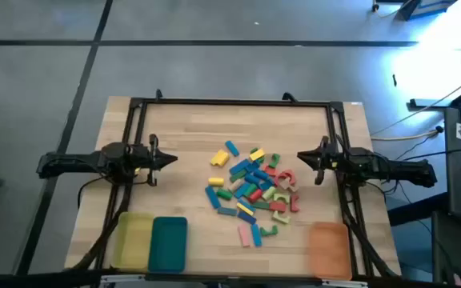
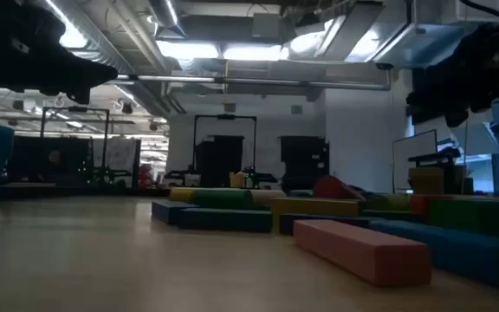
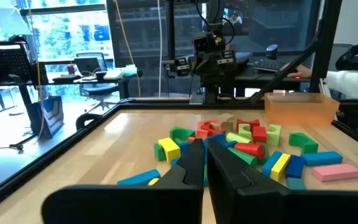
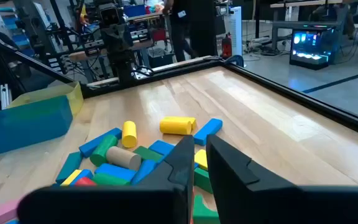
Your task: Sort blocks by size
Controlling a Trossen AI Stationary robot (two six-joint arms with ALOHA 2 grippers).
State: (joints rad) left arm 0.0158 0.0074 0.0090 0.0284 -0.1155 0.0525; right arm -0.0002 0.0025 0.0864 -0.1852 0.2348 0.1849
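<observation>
Low view dim and soft, glare from bright ceiling light panels [image 2: 232,48], high view blown out blue-white beyond the pale wooden table [image 1: 182,128], overhead evenly lit, shadows faint.

- No text, label, brand, number or sign can be read in any view.
- The blocks [image 1: 252,189] show plain colours with no print.
- The trays [image 1: 151,242] are bare of any marking.
- Screens and gear in the room behind the counter [image 1: 190,132] are too far off and too blurred to read.
</observation>
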